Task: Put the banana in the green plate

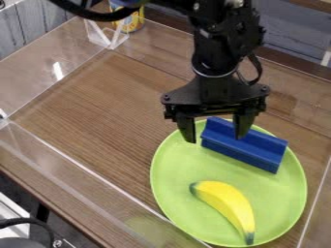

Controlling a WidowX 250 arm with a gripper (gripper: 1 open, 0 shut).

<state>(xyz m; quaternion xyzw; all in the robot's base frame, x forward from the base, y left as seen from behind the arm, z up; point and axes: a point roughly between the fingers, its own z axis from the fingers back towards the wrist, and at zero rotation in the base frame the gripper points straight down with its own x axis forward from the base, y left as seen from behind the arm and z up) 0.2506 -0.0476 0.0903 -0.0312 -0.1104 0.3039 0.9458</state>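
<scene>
The bright yellow banana [226,208] lies inside the lime-green plate [173,184], in its near half, curved with a dark tip toward the front right. My black gripper [219,126] hangs open over the plate's far rim, pointing down, with nothing between its fingers. One finger [192,129] stands over the rim, the other finger [245,124] in front of the blue block. The gripper is well apart from the banana.
A blue rectangular block [246,145] lies in the plate's far half, just under the gripper. A yellow can [126,16] sits at the back left, partly hidden. Clear plastic walls [52,160] border the wooden table on the left and front.
</scene>
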